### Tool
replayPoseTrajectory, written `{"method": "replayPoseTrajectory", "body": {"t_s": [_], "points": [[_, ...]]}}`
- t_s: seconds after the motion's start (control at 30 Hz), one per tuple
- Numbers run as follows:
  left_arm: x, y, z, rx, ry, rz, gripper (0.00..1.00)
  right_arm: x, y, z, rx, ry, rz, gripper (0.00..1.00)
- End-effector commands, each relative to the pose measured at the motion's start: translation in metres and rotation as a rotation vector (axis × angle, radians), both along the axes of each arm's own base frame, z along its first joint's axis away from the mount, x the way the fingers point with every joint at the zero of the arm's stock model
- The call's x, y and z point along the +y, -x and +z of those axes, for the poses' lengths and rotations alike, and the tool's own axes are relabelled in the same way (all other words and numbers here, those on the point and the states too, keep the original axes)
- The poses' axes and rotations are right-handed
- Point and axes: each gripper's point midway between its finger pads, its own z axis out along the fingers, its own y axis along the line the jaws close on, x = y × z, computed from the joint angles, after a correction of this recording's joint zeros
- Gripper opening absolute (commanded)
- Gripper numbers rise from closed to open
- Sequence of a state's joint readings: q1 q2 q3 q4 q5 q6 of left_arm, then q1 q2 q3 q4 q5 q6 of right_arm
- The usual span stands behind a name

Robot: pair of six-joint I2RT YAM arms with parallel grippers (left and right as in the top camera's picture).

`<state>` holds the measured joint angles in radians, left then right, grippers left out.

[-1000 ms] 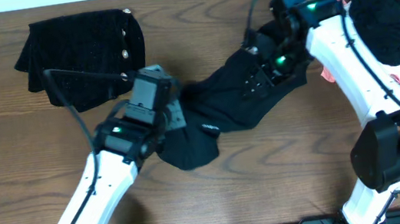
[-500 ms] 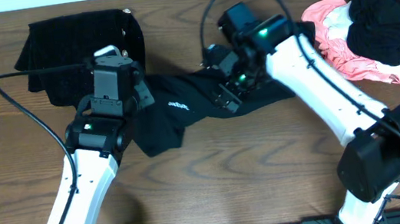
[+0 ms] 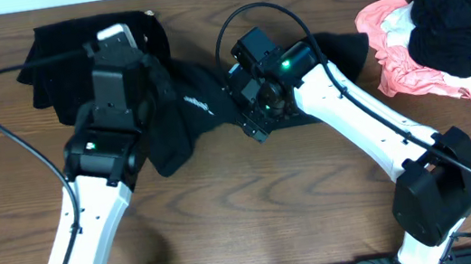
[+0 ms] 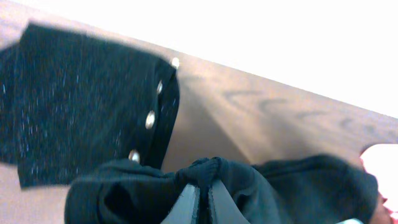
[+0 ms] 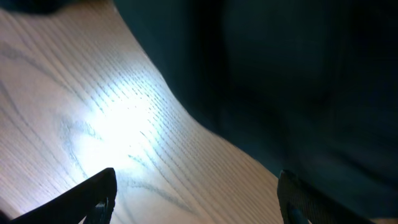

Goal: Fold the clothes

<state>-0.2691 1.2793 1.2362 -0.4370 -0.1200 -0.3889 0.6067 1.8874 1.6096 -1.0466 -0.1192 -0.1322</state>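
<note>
The left claw (image 4: 202,188) is pinched tight on a raised fold of the limp plain black shirt (image 3: 215,118); in the left wrist view its two fingers meet with the cloth bunched over their tips. The right claw (image 5: 196,202) stands wide. One fingertip hangs over bare wood and the other is at the edge of the dark fabric. Nothing is caught between them.

The shirt lies stretched across the upper middle of the brown wood-grain tabletop (image 3: 273,209). One end is gathered beside the left arm, and the other trails past the right arm toward the right. A small white logo (image 3: 199,102) shows on it between the two arms.

Just behind the left claw, at the far left of the tabletop, lies a glittery black garment (image 4: 74,112). It lies flat, with a row of round metal snaps (image 4: 150,119) along its right edge, and the shirt's gathered end is right up against it.

Well apart, at the far right, sits a loose heap of pink, white and black garments (image 3: 441,32).
</note>
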Motion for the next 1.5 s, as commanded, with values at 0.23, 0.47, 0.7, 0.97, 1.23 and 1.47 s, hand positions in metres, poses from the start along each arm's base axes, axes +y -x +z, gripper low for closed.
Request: {"method": "replayPoseTrajectory", "body": {"t_s": [0.23,0.47,0.7,0.97,1.23,1.47], "points": [[0.004,-0.007,0.097,-0.218,-0.009,-0.002,0.06,0.005,-0.007,0.013,-0.061,-0.037,-0.014,0.8],[0.004,-0.004,0.102,-0.218,-0.012,-0.006,0.06,0.004,0.003,-0.002,-0.057,0.001,0.083,0.8],[0.006,0.008,0.073,-0.09,-0.044,-0.015,0.06,-0.009,0.011,-0.037,-0.032,0.04,0.105,0.78],[0.01,0.021,0.049,0.018,-0.073,-0.019,0.06,-0.057,-0.015,-0.053,-0.049,0.112,-0.314,0.66],[0.012,0.03,0.03,0.094,-0.08,-0.013,0.06,-0.108,-0.005,-0.067,0.109,0.122,-0.746,0.6],[0.012,0.03,0.019,0.123,-0.088,-0.013,0.06,-0.112,0.006,-0.086,0.182,0.083,-0.787,0.59]]}}
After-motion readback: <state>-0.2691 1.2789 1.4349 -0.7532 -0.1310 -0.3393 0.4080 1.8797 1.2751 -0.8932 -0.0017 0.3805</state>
